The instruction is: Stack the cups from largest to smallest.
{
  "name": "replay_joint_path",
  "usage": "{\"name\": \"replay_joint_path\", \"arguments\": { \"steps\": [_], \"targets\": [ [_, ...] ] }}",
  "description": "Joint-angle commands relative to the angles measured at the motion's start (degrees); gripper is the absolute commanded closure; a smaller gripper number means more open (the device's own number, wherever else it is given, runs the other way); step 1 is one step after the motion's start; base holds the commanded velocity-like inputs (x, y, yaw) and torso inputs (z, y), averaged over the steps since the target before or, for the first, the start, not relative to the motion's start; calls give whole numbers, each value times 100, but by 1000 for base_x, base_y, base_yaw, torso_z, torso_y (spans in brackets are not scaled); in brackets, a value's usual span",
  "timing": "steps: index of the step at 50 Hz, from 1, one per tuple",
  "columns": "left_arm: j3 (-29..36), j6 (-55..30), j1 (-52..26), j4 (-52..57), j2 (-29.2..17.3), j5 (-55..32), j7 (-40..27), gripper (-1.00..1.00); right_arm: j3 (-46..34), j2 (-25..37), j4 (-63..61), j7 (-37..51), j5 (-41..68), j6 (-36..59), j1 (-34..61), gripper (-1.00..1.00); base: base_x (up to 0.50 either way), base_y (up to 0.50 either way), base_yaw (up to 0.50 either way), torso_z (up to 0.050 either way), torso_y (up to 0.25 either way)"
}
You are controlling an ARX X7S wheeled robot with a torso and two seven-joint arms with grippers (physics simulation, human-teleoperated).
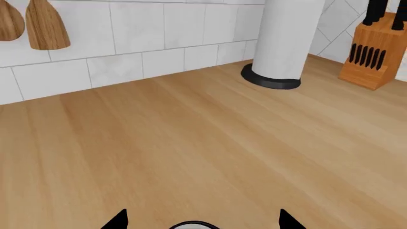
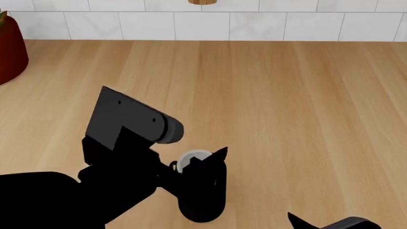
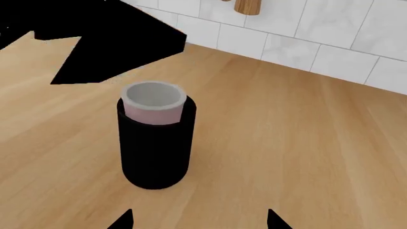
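Pink cup point(image 3: 153, 102) tucked inside black mug point(image 3: 156, 148), smaller in bigger. Left hand point(image 2: 210, 160) at twelve o'clock above, spread wide, holding nothing. Right hand point(image 3: 198, 220) open too.

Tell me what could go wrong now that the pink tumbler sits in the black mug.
1. The left hand hangs right over the pink tumbler; lifting off at an angle could catch its rim and tip the stack.
2. The tumbler stands proud of the black mug, so the stack is tall and narrow; a nudge might topple it.
3. The right hand points at the mug from close by; moving it forward could knock it.
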Motion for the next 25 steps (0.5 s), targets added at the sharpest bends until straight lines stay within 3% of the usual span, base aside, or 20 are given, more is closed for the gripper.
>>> {"name": "replay_joint_path", "arguments": {
  "steps": [1,11,18,21,25],
  "targets": [
    [-539,-301,-91,986,-407,-1012,-705,-100,120,14,-309,-12,-3,264,-50,-100,0,0,0,0,0],
    [-1212,-321,19,2041,-1440,-2068,-1430,-100,348,-68,-301,197,144,293,17,-100,0,0,0,0,0],
    [-1693,103,1289,2793,-2228,-1645,-1424,-100,356,-119,-327,335,197,359,105,-100,0,0,0,0,0],
    [-2025,247,1591,3121,-2678,-1652,-1581,-100,342,-139,-304,376,183,361,138,-100,0,0,0,0,0],
    [-2143,260,1783,3319,-2909,-1480,-1668,-100,296,-191,-286,472,149,388,213,-100,0,0,0,0,0]
  ]
}}
